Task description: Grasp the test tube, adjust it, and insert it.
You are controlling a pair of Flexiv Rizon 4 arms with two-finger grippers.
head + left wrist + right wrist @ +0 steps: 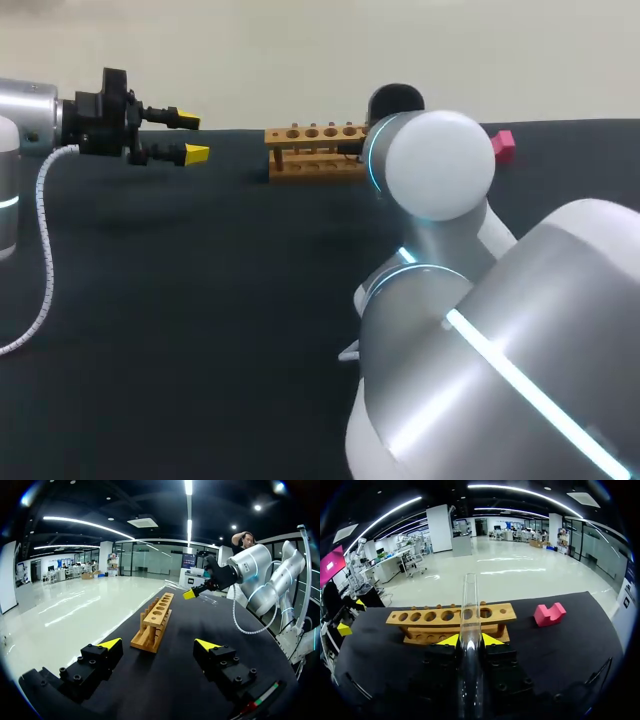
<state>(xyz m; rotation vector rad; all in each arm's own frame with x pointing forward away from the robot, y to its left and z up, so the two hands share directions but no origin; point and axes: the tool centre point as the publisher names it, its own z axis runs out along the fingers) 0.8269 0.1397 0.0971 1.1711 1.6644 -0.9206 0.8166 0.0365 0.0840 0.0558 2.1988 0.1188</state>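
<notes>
Between the yellow tips of the right gripper (471,640): test tube (469,606), clear glass, pinched from both sides, fingers close in against it. Runs straight out ahead of the fingers, open rim farthest from them, lower part lost between the black finger bodies. Crosses, in the right wrist view, in front of the wooden rack (451,621), in line with one of the holes toward the end nearer the pink block (549,614). Not seated in any hole. Gap between test tube and rack: not to be told from that view.

Seen from the left wrist: right gripper held above the black table (200,625), past the far end of the rack and a little to one side. One yellow tip showing, test tube only a faint glint beside it. Hidden in the head view behind the bulky right arm (430,165) in the foreground, test tube hidden with it.

At the far left of the table in the head view: left gripper (190,137), held above the surface, fingers spread wide, nothing between them. Points toward the rack, well apart from it. Rack lying crosswise near the table's far edge, row of holes facing up. Pink block on the table near the rack's right end, apart from it.
</notes>
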